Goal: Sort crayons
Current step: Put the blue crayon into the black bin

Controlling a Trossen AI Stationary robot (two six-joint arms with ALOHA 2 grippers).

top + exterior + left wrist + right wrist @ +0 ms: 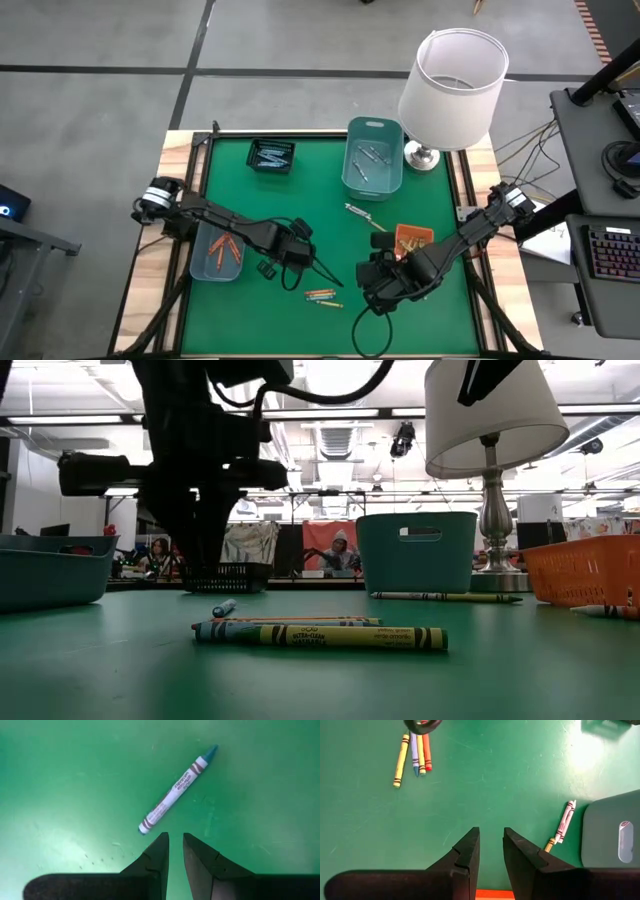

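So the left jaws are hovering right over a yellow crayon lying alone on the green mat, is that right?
Not quite: the crayon is blue-tipped with a white wrapper, not yellow. The left wrist view shows it lying alone on the green mat, just ahead of the left gripper.

Lamp (487, 420) top beyond frame edge

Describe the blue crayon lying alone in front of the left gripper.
The blue crayon is a thin stick in a white paper wrapper with dark bands near each end and small print along it; a blue tip shows at one end. It lies flat on the green table mat, angled to the left gripper, just beyond its fingertips. Nothing touches it; the narrow jaws are empty.
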